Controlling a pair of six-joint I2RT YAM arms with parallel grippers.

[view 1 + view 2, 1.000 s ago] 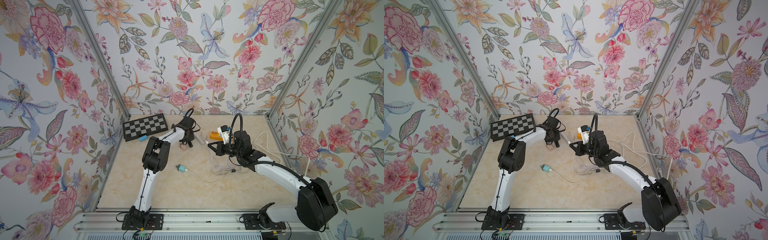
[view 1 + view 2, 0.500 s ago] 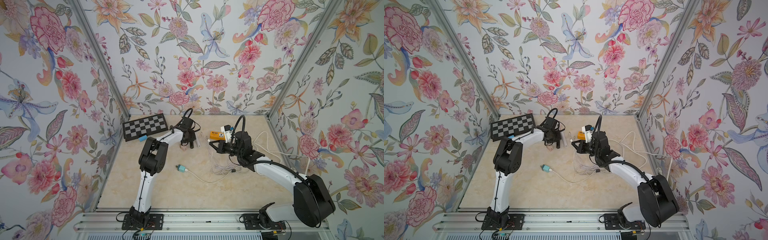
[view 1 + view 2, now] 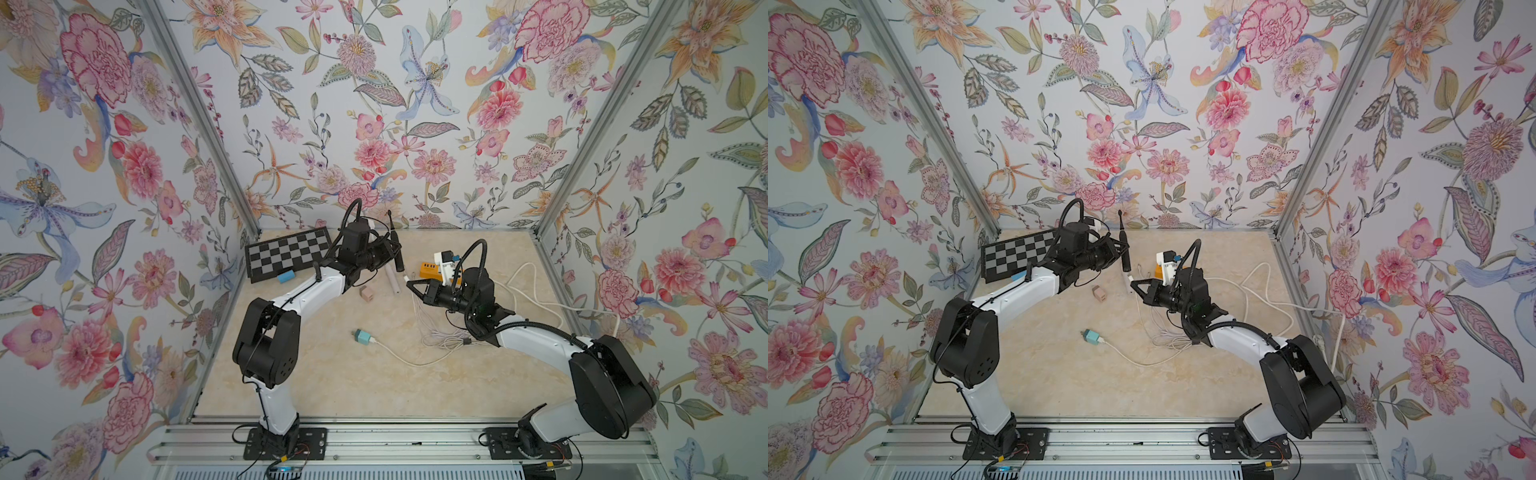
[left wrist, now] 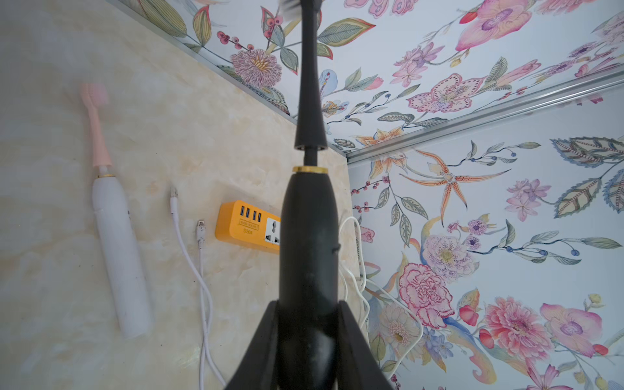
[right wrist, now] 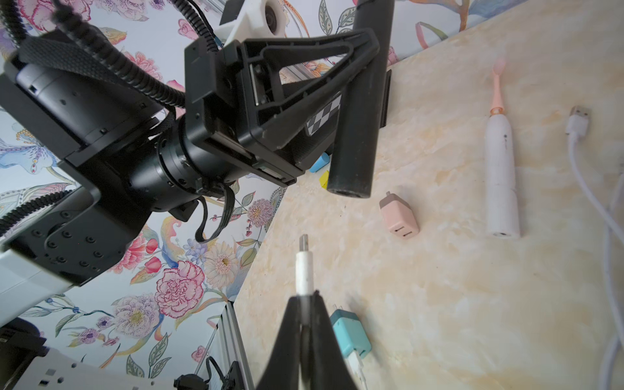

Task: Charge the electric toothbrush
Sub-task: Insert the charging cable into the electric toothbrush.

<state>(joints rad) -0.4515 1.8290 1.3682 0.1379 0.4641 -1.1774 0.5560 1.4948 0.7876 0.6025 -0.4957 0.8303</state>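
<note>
Two grippers each hold one thing. The left gripper (image 4: pixel 307 305) is clamped on the fat lower part of a black electric toothbrush (image 4: pixel 309 236), with one finger on each side. The toothbrush is up off the table (image 3: pixel 332 374). Its thin brush end sticks out far past the fingers.

The right gripper (image 5: pixel 305 299) is pinched tight on a white cable plug (image 5: pixel 304 266). The plug's metal tip sticks out in front of the fingers. It points toward the bottom end of the black toothbrush, with a gap between them.

On the table ahead of the right gripper lie a pink charger block (image 5: pixel 398 216) and a white toothbrush with a pink head (image 5: pixel 501 175). A teal charger block (image 5: pixel 351 332) lies off to one side of the right gripper. An orange power strip (image 4: pixel 246 223) lies past the left gripper's fingers, partly hidden behind the black toothbrush.
</note>
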